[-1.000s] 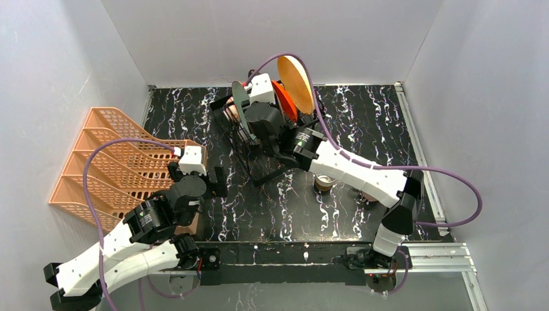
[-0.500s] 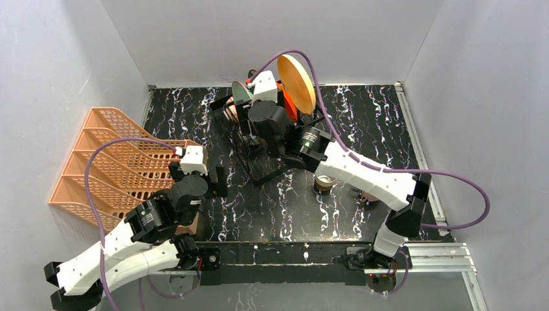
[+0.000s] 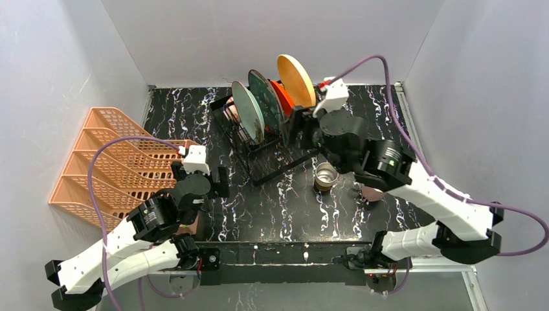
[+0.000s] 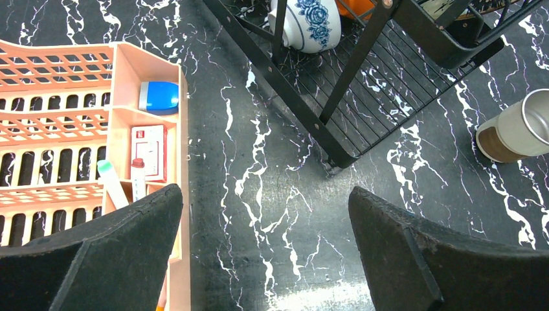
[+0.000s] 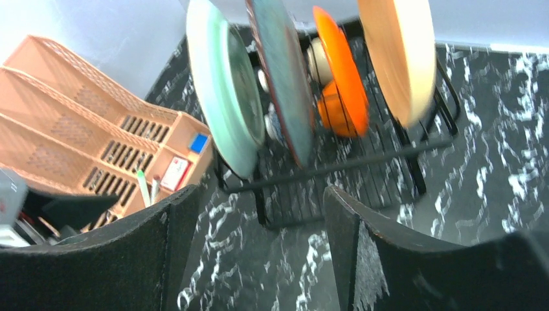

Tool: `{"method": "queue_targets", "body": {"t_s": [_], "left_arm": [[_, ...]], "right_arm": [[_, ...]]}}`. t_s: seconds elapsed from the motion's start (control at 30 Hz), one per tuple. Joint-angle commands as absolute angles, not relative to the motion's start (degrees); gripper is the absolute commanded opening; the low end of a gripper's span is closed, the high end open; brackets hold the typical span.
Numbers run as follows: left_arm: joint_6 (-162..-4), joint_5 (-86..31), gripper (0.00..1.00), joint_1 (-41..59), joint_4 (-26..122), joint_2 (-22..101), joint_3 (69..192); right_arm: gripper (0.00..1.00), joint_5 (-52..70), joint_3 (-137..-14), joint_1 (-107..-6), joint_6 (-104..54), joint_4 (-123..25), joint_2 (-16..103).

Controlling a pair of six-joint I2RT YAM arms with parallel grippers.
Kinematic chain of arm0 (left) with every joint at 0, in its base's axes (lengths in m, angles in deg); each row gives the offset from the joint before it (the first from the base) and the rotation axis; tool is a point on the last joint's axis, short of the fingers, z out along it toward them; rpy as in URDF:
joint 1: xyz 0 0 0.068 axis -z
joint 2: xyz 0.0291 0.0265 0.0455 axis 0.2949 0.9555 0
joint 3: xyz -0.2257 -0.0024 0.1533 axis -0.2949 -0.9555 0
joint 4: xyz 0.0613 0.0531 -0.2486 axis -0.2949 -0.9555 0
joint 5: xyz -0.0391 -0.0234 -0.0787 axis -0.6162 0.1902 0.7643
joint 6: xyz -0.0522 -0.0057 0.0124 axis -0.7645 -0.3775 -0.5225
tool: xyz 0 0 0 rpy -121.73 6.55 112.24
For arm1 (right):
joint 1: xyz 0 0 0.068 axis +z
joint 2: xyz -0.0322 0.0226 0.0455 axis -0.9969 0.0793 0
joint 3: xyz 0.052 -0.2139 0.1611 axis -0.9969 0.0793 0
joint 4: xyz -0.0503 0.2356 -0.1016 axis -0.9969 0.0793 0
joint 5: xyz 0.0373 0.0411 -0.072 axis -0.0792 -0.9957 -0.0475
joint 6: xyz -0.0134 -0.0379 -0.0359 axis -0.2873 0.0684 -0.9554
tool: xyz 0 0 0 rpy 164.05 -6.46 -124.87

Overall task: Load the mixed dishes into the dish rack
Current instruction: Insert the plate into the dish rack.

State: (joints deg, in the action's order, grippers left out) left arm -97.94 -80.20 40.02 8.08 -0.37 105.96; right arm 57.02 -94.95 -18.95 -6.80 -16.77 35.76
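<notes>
Dishes sit mostly in the black dish rack [image 3: 272, 159] at the far middle of the surface [image 3: 382, 116]. At the left stands an orange plastic rack [image 3: 110, 162]. Just right of it the left claw [image 4: 264, 194] hangs released, with nothing between its fingers. In the dish rack four plates stand upright: a pale green plate [image 3: 248, 111], a dark green plate [image 3: 265, 100], a red-orange plate [image 3: 283, 97] and a yellow plate [image 3: 296, 81]. A blue-patterned bowl [image 4: 311, 23] lies in the lower tier. The right claw [image 5: 259, 194] is near the rack's right side, released and empty. A steel cup [image 3: 325, 176] stands on the surface, just right of the rack.
</notes>
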Motion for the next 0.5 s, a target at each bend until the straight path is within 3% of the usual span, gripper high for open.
{"method": "queue_targets", "body": {"t_s": [0.0, 0.27, 0.47], "left_arm": [[-97.47, -81.21, 0.98, 40.16, 7.87, -0.31, 106.09], [-97.48, -81.49, 0.98, 40.16, 7.83, -0.81, 106.08], [-97.32, -81.24, 0.98, 40.16, 7.93, -0.64, 106.09]], "right_arm": [[0.78, 57.15, -89.70, -18.88, 2.25, -6.08, 30.41], [0.74, 60.26, -77.61, -18.99, 20.74, 10.85, 22.76], [0.63, 59.01, -69.73, -21.57, 26.22, 14.96, 24.04]]}}
